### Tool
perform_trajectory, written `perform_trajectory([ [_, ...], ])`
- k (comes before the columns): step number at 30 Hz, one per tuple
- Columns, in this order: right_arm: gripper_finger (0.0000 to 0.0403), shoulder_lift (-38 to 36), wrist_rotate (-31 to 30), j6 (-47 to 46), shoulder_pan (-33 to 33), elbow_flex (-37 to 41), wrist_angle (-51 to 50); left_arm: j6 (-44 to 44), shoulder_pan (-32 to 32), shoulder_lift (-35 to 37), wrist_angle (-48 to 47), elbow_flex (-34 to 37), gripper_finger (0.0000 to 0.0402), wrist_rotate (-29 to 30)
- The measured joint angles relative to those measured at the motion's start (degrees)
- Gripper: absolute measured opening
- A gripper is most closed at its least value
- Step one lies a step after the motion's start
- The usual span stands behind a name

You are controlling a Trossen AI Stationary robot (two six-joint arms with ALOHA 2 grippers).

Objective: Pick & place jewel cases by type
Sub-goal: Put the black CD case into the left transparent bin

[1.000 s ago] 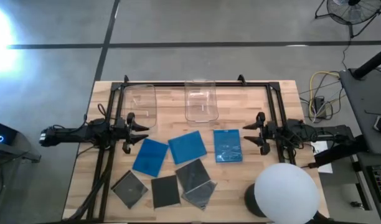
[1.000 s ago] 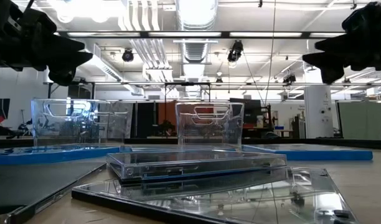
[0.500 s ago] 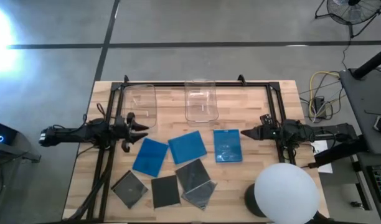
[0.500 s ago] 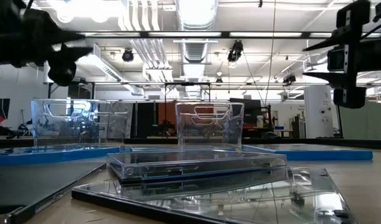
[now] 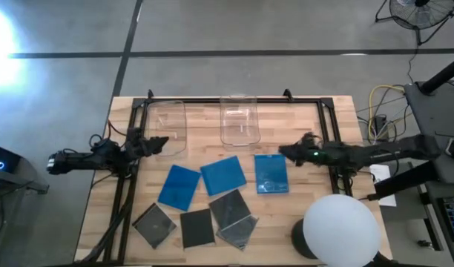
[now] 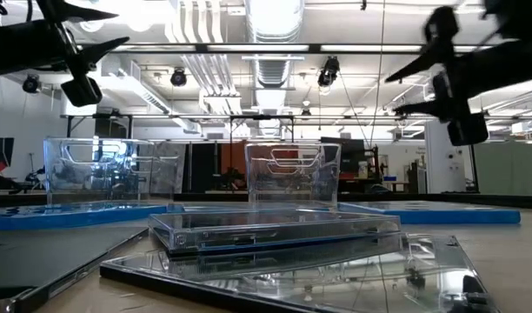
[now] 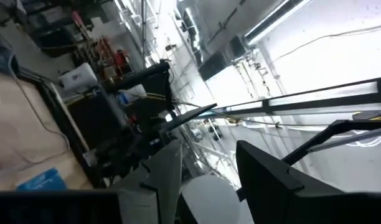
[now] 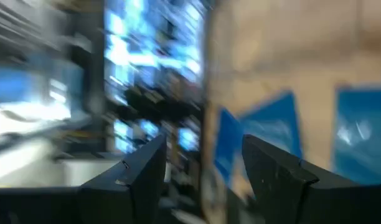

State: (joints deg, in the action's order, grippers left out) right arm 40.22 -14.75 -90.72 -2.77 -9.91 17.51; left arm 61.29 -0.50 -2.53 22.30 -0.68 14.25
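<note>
Three blue jewel cases lie flat mid-table: a plain one (image 5: 179,187), a second plain one (image 5: 224,175) and a printed one (image 5: 271,173). Several dark translucent cases (image 5: 196,228) lie nearer the near edge, two of them overlapping (image 5: 234,219); in the low view the stacked pair (image 6: 275,228) fills the foreground. My left gripper (image 5: 157,141) hovers open at the left, beside the left bin, well above the table (image 6: 96,39). My right gripper (image 5: 285,153) hovers open just right of the printed case, also raised (image 6: 409,83). Its wrist view shows blue cases (image 8: 265,137) past the open fingers.
Two clear plastic bins stand at the far side, one left (image 5: 168,126) and one centre (image 5: 238,119). A black frame (image 5: 234,99) runs along the far edge and down both sides. A white round lamp head (image 5: 340,228) covers the near right corner.
My right gripper has rolled about its axis and reached toward the table's left, closing in on the printed blue case. My left gripper has turned, tipped upward and drawn toward the far edge, beside the left bin. The cases have stayed put.
</note>
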Motion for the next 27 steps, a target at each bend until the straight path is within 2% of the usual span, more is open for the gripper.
perform_trajectory([
  [3,0.0203,11.20,9.60,-0.41,-0.02,-7.20,-7.30,1.10,-0.14,-0.32,-3.63,0.01,0.0135,-2.00],
  [6,0.0203,20.96,18.54,-1.01,-0.93,-14.38,-15.07,3.44,-0.17,-0.84,-11.75,-1.25,0.0135,-8.77],
  [9,0.0203,29.09,24.13,0.94,-2.21,-20.81,-18.64,5.47,-0.23,-2.85,-25.57,-4.64,0.0135,-18.21],
  [12,0.0203,35.93,26.48,3.89,-3.52,-26.07,-20.24,4.04,-0.49,-6.36,-38.91,-9.31,0.0135,-22.22],
  [15,0.0203,41.73,29.27,6.50,-4.61,-29.53,-20.49,1.23,-1.01,-11.05,-44.88,-14.35,0.0135,-22.31],
  [19,0.0203,47.95,33.36,8.93,-6.62,-32.56,-20.33,-2.90,-3.39,-19.60,-45.04,-22.31,0.0131,-21.69],
  [25,0.0203,53.79,32.39,9.93,-10.30,-35.67,-19.79,-11.60,-11.71,-35.89,-47.00,-33.03,0.0104,-19.28],
  [27,0.0203,55.37,31.12,10.02,-11.07,-36.69,-19.78,-14.23,-15.14,-40.93,-49.15,-35.22,0.0098,-15.65],
])
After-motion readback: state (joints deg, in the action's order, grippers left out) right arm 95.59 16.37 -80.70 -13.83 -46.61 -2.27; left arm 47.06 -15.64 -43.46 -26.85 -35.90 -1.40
